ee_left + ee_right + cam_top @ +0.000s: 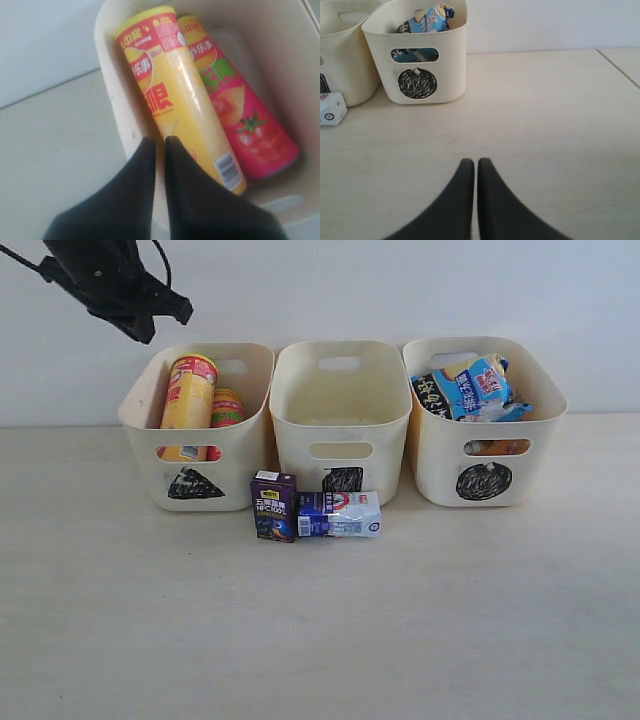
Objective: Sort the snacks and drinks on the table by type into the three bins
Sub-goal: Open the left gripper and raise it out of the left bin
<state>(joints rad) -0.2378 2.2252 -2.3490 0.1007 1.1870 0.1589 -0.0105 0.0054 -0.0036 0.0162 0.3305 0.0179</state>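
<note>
The left hand (160,140) is closed, its two black fingers pressed tip to tip with nothing between them. It hangs above the left rim of the triangle bin (243,440), which stands at the left of the exterior frame; the left arm (115,282) shows at the upper left of that frame. Directly beyond the fingertips the yellow chip tube (187,395) leans in that bin, with the pink chip tube (227,408) touching its side; the hand touches neither.

The right hand (472,163) is also closed and holds nothing. It hovers over bare desk (320,630), well apart from the circle bin (440,455) at the right of the exterior frame. That bin holds the blue-white bag (475,388) on top, the black bag (428,395) beside it, and the orange bag (497,447), seen through the handle cut-out.

On the desk at mid-frame, just in front of the square bin (340,428), the dark purple carton (273,506) stands upright, and the blue-and-white carton (340,514) lies on its side against it. Both are far from either hand.
</note>
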